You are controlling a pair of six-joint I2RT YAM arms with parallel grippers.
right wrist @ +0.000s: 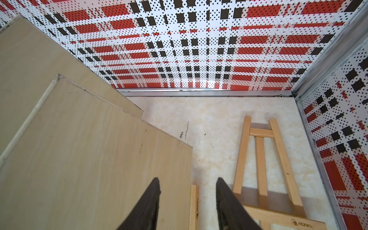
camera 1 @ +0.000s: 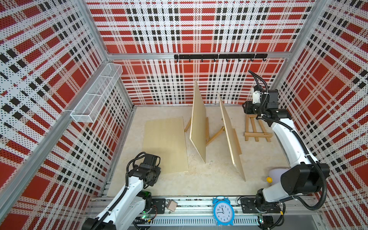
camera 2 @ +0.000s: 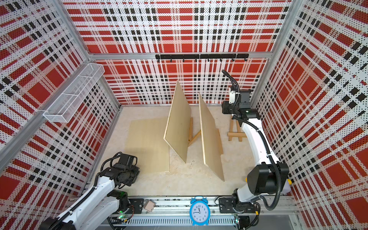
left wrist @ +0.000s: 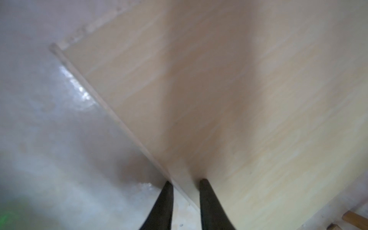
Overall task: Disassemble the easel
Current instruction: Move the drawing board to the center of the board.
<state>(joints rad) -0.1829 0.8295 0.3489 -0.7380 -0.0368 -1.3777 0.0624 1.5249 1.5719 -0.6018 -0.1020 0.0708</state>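
Quick headcount from where I'm sitting.

**Boards:** three. One flat board [camera 1: 165,145] lies on the table [camera 1: 179,185] over on my left. The other two are propped up on edge in the middle: the first standing board [camera 1: 198,123] and, to its right, the second standing board [camera 1: 232,137]. They lean the same way and sit near each other without touching.

**Easels:** also three, all light wood. The first easel [camera 1: 207,127] and the second easel [camera 1: 237,140] each have one of the standing boards on them, so only bits of leg poke out. The third easel [right wrist: 258,159] has no board and seems to be lying down on the table in the far right corner.

**My grippers:** two.
- My left gripper [left wrist: 186,180] points down at the near edge of the flat board with the jaws parted a little. One fingertip is over bare table and the other is over the board, with the board's edge running between them. Nothing is pinched. The wrist view is too blurry to tell whether the tips actually touch.
- My right gripper [right wrist: 187,179] hangs above the gap between the second standing board and the third easel. Its jaws are spread moderately and hold nothing.

**Other stuff:** one blue alarm clock [camera 1: 222,211] on the front rail, one white wire basket [camera 1: 97,93] with three compartments on the left wall, and one black hook rail [camera 1: 220,56] on the back wall.
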